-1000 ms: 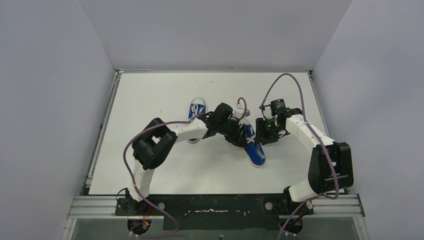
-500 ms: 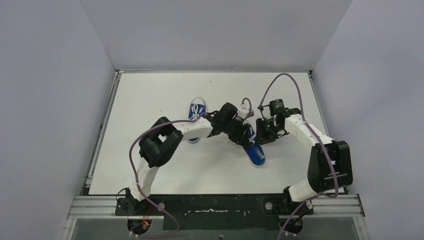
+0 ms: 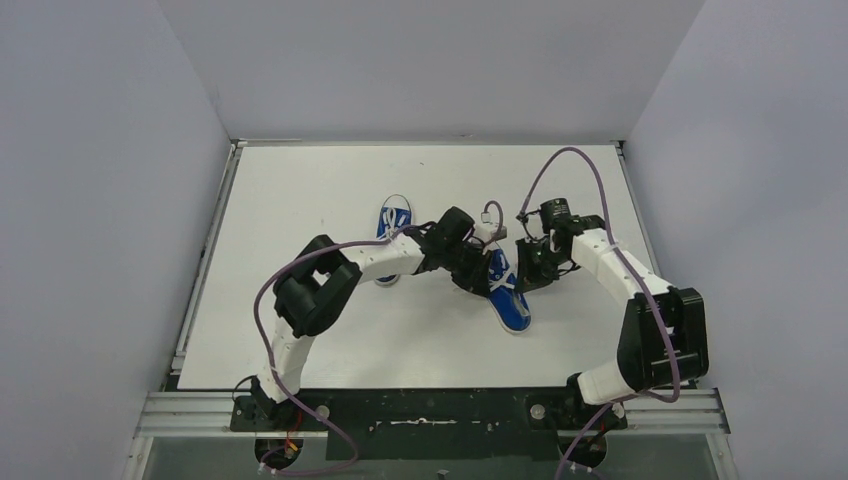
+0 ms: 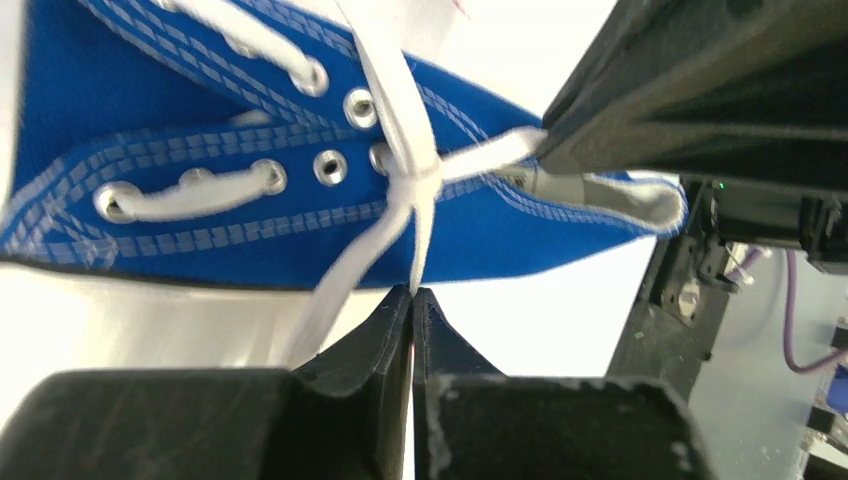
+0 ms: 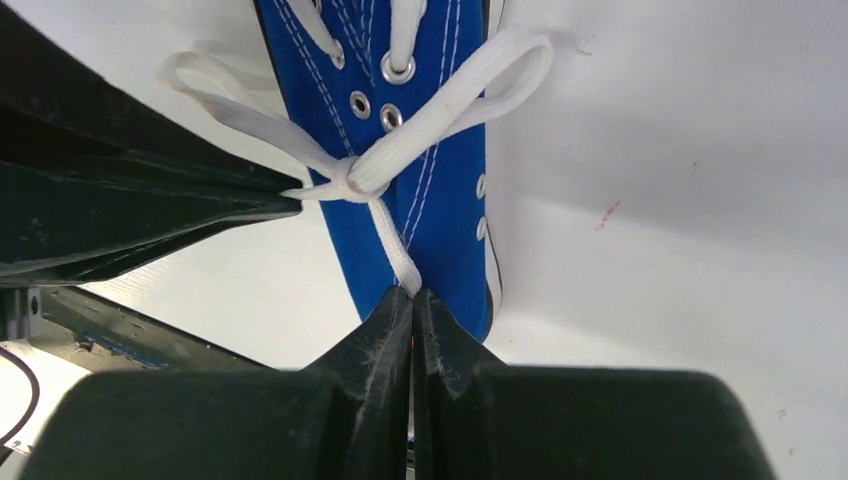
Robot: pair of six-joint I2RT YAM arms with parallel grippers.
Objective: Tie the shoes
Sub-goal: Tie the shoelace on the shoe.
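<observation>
Both on desk (image 3: 300, 190): near shoe (image 3: 512, 306) mid-desk, far shoe (image 3: 395, 220) left of it, further back. Lace (image 4: 395, 100) half-knotted; one strand clamped in left fingers (image 4: 400, 330), other in right fingers (image 5: 400, 330). Lace soft, limp; best gripped near knot (image 4: 420, 180). Shoe light, easily dragged when pulled.

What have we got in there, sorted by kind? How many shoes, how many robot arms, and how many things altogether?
Blue sneakers: 2
Robot arms: 2
Total: 4
</observation>
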